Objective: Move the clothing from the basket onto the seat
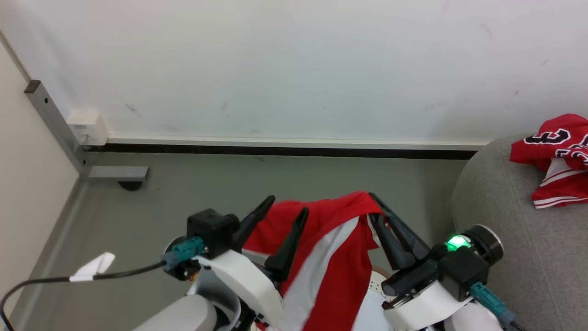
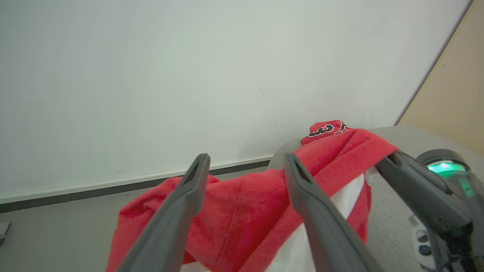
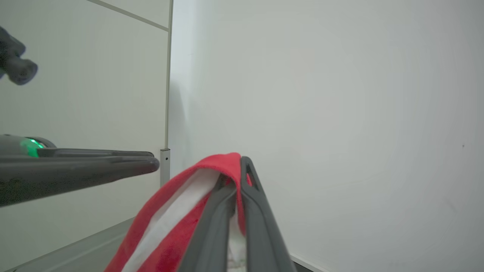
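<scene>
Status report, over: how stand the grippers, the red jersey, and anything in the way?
Left gripper: jaws open. Right gripper: shut on red jersey, held up beside grey seat. Nothing seen between; a second red jersey lies on that seat.

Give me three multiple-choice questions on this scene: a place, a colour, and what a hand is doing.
1. Where does the numbered red jersey lie? A) floor B) grey seat C) wall ledge
2. What colour is the stripe on the lifted red garment? A) white B) blue C) yellow
3. How is the right hand? A) spread wide open B) shut on the lifted red garment C) gripping a cable
Answers: 1 B, it rests on the seat's fabric; 2 A, a white band runs down the red cloth; 3 B, its fingers pinch the cloth.
</scene>
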Robot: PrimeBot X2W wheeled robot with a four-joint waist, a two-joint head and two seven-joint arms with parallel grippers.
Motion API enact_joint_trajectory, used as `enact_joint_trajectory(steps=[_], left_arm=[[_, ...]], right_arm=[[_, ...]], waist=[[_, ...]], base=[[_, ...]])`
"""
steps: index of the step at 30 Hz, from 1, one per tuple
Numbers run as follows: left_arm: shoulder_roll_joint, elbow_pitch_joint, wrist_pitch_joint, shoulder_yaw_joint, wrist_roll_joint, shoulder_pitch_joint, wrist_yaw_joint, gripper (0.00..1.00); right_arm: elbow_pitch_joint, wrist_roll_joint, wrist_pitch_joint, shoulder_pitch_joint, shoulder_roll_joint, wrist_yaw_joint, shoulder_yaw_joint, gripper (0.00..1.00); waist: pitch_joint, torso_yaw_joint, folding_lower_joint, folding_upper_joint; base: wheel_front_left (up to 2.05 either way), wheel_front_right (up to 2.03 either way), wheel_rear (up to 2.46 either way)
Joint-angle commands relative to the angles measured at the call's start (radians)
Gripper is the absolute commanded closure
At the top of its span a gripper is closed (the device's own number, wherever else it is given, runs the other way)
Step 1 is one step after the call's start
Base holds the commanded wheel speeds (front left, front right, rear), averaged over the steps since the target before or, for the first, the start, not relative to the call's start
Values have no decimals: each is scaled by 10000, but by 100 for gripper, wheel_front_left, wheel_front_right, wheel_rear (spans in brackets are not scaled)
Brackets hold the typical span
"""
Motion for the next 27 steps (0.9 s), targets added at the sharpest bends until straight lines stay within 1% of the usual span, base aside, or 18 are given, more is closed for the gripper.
enact_joint_trajectory(steps=[1, 9, 14, 16, 23, 27], left_arm=[[-35, 88, -161, -176, 192, 269, -109, 0], [-393, 431, -545, -922, 669, 630, -300, 0], [-667, 709, -776, -1217, 862, 686, -376, 0], [-708, 753, -801, -1229, 893, 678, -383, 0], [-963, 955, -936, -1350, 922, 591, -500, 0], [-993, 937, -926, -1406, 972, 385, -562, 0]], right_arm=[[-253, -115, 6, 110, -33, -26, -396, 100], [-931, -620, 5, 284, -135, -26, -1870, 100], [-1289, -832, 6, 466, -301, -26, -2676, 100], [-1373, -863, 5, 486, -313, -26, -2794, 100], [-1677, -839, 5, 748, -338, -26, -3361, 100], [-1839, -658, 6, 663, -247, -26, -3623, 100]], waist=[[61, -234, -1, -1], [182, -966, -1, -1], [228, -1592, -1, -1], [242, -1727, -1, -1], [380, -2602, -1, -1], [697, -2887, -1, -1]], base=[[0, 0, 0], [0, 0, 0], [0, 0, 0], [0, 0, 0], [0, 0, 0], [0, 0, 0]])
